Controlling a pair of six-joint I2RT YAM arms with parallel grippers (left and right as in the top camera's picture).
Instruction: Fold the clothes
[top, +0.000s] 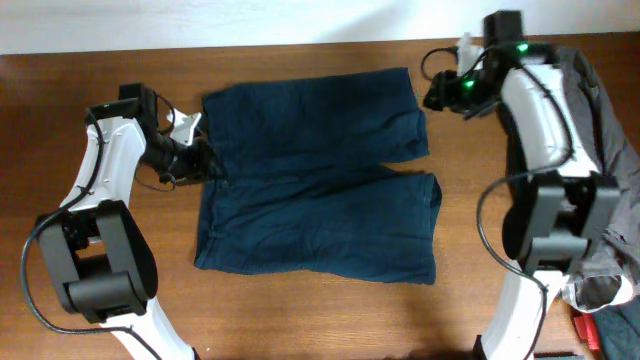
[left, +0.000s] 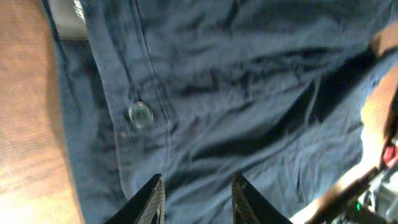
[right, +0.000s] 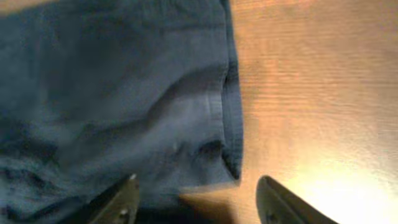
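The dark navy blue shorts (top: 315, 170) lie spread flat on the wooden table, waistband to the left, two legs pointing right. My left gripper (top: 210, 160) is open over the waistband's left edge; the left wrist view shows its fingers (left: 196, 202) spread above the fabric (left: 249, 93) near a clear button (left: 140, 114). My right gripper (top: 432, 95) is open just off the upper leg's right hem; in the right wrist view its fingers (right: 196, 202) straddle the hem corner (right: 231, 155) and bare wood.
A grey garment (top: 615, 180) is heaped at the table's right edge behind the right arm. Red and dark items (top: 605, 330) sit at the lower right corner. A small white bracket on my right gripper shows at the back right.
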